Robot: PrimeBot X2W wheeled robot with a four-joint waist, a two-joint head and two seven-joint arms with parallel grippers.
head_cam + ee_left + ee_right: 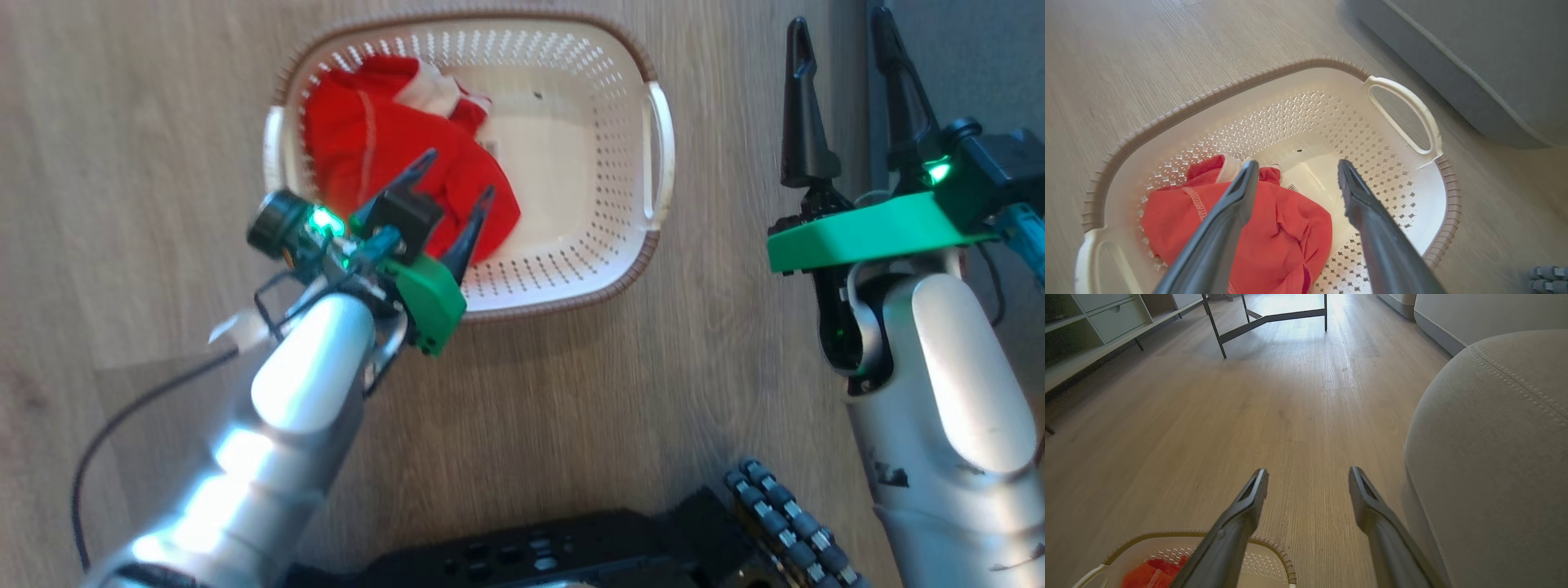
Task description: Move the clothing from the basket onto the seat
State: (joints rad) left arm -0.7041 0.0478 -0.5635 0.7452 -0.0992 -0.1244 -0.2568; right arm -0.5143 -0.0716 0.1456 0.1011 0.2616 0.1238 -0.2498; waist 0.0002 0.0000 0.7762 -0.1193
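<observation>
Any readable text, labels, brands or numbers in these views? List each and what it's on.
No text is legible.
The sticker on the inside bottom of the basket: dark print, too small to read.
The clothing: no lettering on the folds that show.
The dark marks on the right forearm: too blurred to tell if they are text.

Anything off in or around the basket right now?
Nothing stands out. The basket stands upright and intact on the floor; the red clothing is bunched inside its left end, nothing spilled. The left gripper hangs open over it.
</observation>
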